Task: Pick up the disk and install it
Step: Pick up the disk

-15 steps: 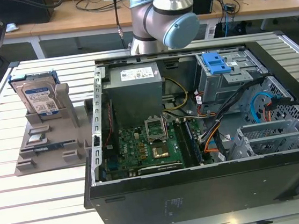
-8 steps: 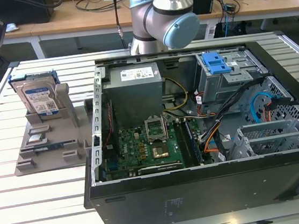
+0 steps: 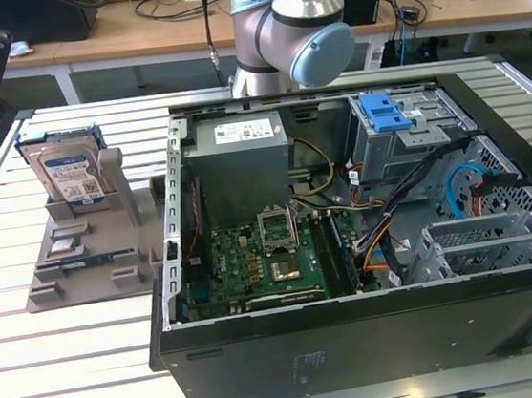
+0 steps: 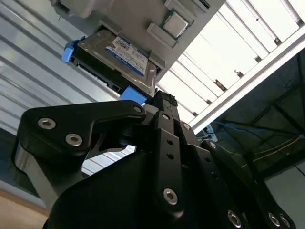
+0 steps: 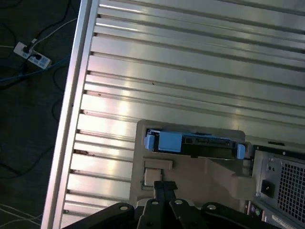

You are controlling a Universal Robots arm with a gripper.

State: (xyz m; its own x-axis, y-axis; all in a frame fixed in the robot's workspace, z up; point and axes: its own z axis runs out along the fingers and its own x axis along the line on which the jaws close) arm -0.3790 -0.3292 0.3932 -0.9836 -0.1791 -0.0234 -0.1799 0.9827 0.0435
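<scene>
Claw (image 5: 164,185): it is clenched. It grips nothing.

The disk (image 3: 69,173), a flat silver hard drive with a white-and-blue label and a blue plastic rail around it, stands upright in a slot of the grey plastic holder stand (image 3: 91,267). The stand rests on the slatted aluminium table (image 3: 65,375), just beside the open black computer case (image 3: 358,333), on the exterior view's left of it.

In the first wrist view my claw tip lies over the stand (image 5: 200,176), near the disk's blue-railed top edge (image 5: 195,142) but apart from it. In the second wrist view the disk (image 4: 121,55) sits just past my claw tip (image 4: 159,98), no contact.

Inside the case: large grey metal box with a white sticker (image 3: 243,163), green circuit board (image 3: 263,257), blue plastic latch piece (image 3: 381,109) on the drive bay.
</scene>
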